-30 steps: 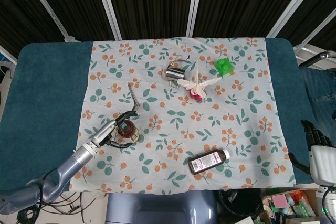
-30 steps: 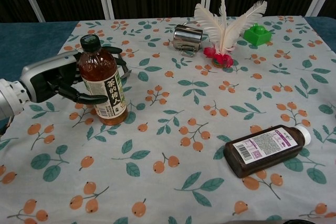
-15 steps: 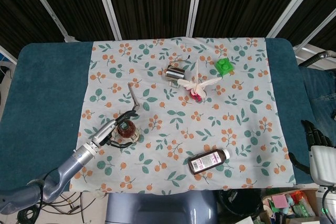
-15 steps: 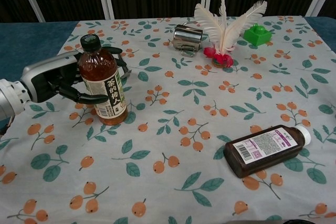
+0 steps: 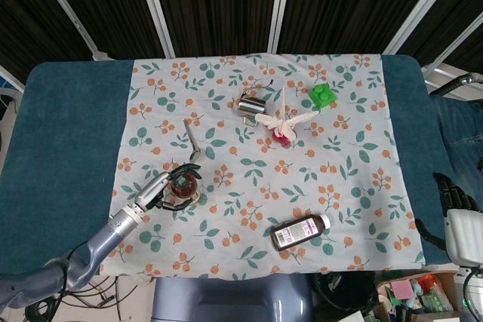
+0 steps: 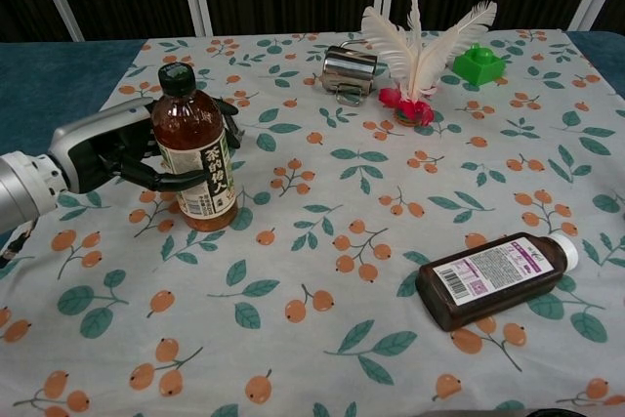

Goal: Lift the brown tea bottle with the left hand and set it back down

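Chest view, table (image 6: pixel 59 70): teal top, edges bare on the left and right of the cloth.
Cloth (image 6: pixel 322 271): floral print with orange berries, covers the middle of the table; a wide stretch of it lies free in the near left and centre.
Left hand (image 6: pixel 117 151): comes in from the left edge, fingers curled round the tea bottle at label height, thumb across the front; it grips the bottle.
Tea bottle (image 6: pixel 193 153): upright, brown liquid up to the shoulder, dark cap on, base at or just above the cloth, cannot tell which; left part of the cloth, seen from the head view (image 5: pixel 183 184) near the front left.
Medicine bottle (image 6: pixel 496 278): lying on its side near the front right, dark contents, white cap pointing right, well apart from the tea bottle.
Metal cup (image 6: pixel 349 72): on its side at the far middle, mouth not visible.
Feather toy (image 6: pixel 418 56): white feathers upright, red base, just right of the cup.
Green block (image 6: pixel 479 64): far right, near the feathers.
Right hand (image 5: pixel 451 195): off the table's right edge, dark fingers showing, open and empty.
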Robot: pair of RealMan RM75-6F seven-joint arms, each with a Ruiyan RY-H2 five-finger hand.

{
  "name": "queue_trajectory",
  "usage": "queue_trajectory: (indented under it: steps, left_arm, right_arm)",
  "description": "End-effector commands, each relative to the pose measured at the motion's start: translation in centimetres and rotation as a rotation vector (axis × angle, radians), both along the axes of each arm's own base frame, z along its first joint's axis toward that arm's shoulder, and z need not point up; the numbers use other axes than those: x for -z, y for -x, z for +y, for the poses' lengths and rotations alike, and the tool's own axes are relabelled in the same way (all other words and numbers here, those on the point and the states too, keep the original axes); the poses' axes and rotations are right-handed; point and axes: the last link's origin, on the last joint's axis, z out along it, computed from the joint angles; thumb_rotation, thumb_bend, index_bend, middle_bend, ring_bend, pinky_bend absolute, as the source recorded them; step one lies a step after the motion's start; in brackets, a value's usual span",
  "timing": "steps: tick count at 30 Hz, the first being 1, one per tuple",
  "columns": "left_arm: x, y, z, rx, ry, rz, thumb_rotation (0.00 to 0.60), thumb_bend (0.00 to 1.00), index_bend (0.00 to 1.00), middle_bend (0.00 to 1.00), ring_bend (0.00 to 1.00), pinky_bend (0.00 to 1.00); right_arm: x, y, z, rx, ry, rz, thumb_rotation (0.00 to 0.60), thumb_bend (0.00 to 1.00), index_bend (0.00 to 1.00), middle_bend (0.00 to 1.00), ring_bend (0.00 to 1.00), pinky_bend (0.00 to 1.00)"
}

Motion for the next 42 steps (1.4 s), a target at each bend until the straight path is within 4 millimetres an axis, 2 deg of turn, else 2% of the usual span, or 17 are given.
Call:
queue_trajectory:
  steps: [1,7,17,30,37,42]
  left_arm:
    - [0.0,0.0,0.0,-0.001,-0.005,0.006,0.6,0.54,0.26,0.33,0.23,0.27]
    - [0.3,0.2,0.0,-0.005,-0.011,0.023,0.6,0.58,0.34,0.39,0.29,0.33]
    - [-0.5,-0.3,0.2,-0.011,-0.036,-0.02,0.6,0.58,0.34,0.39,0.29,0.35]
    - [-4.4,-3.6,1.1,0.045,-0.066,-0.11,0.6,0.58,0.34,0.39,0.29,0.35]
    - [-6.2,-5.8,2.2,0.104,-0.107,-0.062,0.6,0.58,0.34,0.39,0.29,0.35]
    - [-7.2,-7.4,3.0,0.203,-0.226,0.053,0.6,0.58,0.34,0.39,0.29,0.35]
  right_arm:
    - [0.0,0.0,0.0,-0.001,0.0,-0.001,0.6,0.17,0.07,0.09,0.18,0.26]
    - [0.0,0.0,0.0,-0.002,0.001,-0.002,0.6,0.17,0.07,0.09,0.18,0.26]
    - [0.0,0.0,0.0,-0.002,0.003,-0.002,0.6,0.17,0.07,0.09,0.18,0.26]
    - [0.0,-0.1,0.0,-0.004,0.003,-0.001,0.6,0.17,0.07,0.09,0.18,0.26]
    - [0.0,-0.1,0.0,-0.002,0.004,0.0,0.6,0.17,0.07,0.09,0.18,0.26]
    - [-0.1,0.0,0.0,0.0,0.005,0.001,0.6,0.17,0.07,0.09,0.18,0.26]
